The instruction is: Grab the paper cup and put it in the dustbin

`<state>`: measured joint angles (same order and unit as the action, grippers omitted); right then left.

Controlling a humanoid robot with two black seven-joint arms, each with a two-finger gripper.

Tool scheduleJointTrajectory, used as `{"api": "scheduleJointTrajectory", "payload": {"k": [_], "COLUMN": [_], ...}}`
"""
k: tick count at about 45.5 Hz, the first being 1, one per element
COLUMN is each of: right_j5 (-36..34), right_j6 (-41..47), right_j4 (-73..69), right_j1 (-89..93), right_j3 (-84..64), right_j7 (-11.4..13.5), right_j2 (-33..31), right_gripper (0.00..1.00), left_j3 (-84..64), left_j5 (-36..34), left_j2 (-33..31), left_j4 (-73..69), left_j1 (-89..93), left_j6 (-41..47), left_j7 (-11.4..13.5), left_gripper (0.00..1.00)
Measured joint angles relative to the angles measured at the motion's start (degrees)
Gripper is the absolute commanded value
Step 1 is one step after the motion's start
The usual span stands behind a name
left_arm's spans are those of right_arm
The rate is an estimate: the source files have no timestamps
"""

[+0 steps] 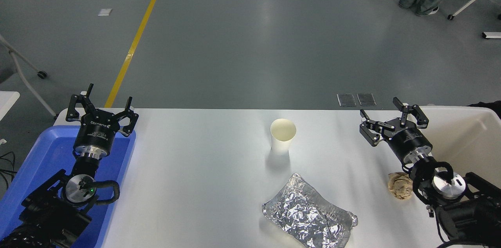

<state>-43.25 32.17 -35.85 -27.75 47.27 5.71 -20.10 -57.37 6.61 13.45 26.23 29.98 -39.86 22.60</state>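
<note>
The dustbin (pixel 465 138) sits at the right edge of the white tabletop (pixel 195 169), close by the right gripper (pixel 385 117), whose fingers are spread wide and empty, probably so the carry is short. The left gripper (pixel 102 108), also spread wide, is parked over the blue tray (pixel 39 162) at lower left. The paper cup (pixel 282 135) stands upright at frame centre, plain white, cream inside, well apart from both grippers.

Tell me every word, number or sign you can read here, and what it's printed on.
Left pincer: white brand lettering on its black body, upside down and too blurred to read.
Right pincer: faint white print on its body, too small to read.
Cup, foil packet, paper ball, blue tray, bin: no print visible.
</note>
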Motion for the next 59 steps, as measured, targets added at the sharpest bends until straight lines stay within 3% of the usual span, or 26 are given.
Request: {"api": "scheduleJointTrajectory", "payload": {"k": [15,28,42,49,59], "right_j5": [2.44,22.24,47.21,57.85,64.51], "right_j6": [-0.04,-0.04,0.05,0.22,0.55], "right_j4": [-0.3,-1.03,-10.19,-18.93,-31.78], "right_j1": [-1.35,-12.18,-28.67,-40.2,-63.35], "right_j3": [-1.23,-8.54,-26.99,-43.55,-76.19], "right_j7": [0.12,0.59,0.87,1.0,0.78], "right_j2": [-0.52,-6.41,-13.76,-17.57,-17.2], "right_gripper": [1.0,1.0,1.0,1.0,1.0], "left_j3": [0.17,0.23,0.25,0.25,0.27], "left_j5": [-0.08,-0.08,-0.04,-0.03,-0.1], "left_j2": [0.04,0.08,0.07,0.09,0.08], "left_j4": [0.01,0.05,0.03,0.03,0.05], "left_j1": [0.02,0.12,0.09,0.13,0.16], "left_j6": [-0.03,0.02,0.04,0.04,-0.05], "left_j7": [0.21,0.24,0.24,0.23,0.15], "left_gripper": [1.0,1.0,1.0,1.0,1.0]}}
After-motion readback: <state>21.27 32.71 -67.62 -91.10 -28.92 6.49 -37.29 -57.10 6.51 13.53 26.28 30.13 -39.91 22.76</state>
